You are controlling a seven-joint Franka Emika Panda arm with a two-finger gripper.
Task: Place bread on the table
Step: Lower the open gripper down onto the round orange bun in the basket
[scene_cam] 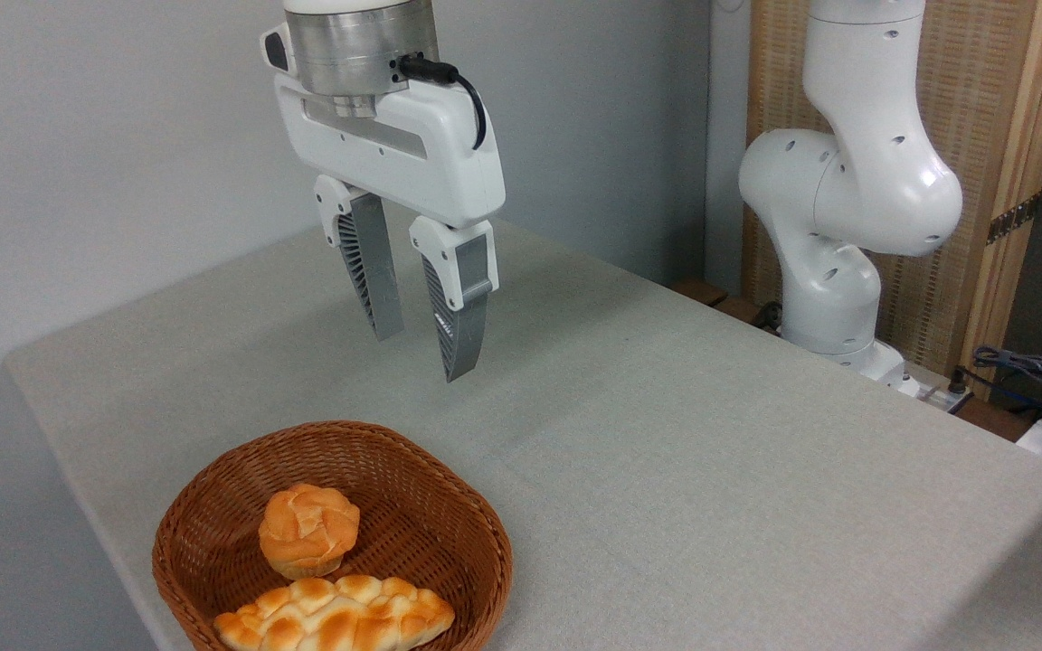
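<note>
The bread (308,529), a small round golden-orange bun with a knotted top, sits inside a brown wicker basket (449,506) at the front left of the table (666,434). My gripper (421,354) hangs in the air well above and behind the basket, pointing down. Its two grey ribbed fingers (464,334) stand apart with nothing between them. The bun is free of the gripper.
A flat braided loaf (336,617) lies in the basket in front of the bun. The arm's white base (838,271) stands off the table's far right edge, with cables (1027,371) beside it. A grey wall rises behind the table.
</note>
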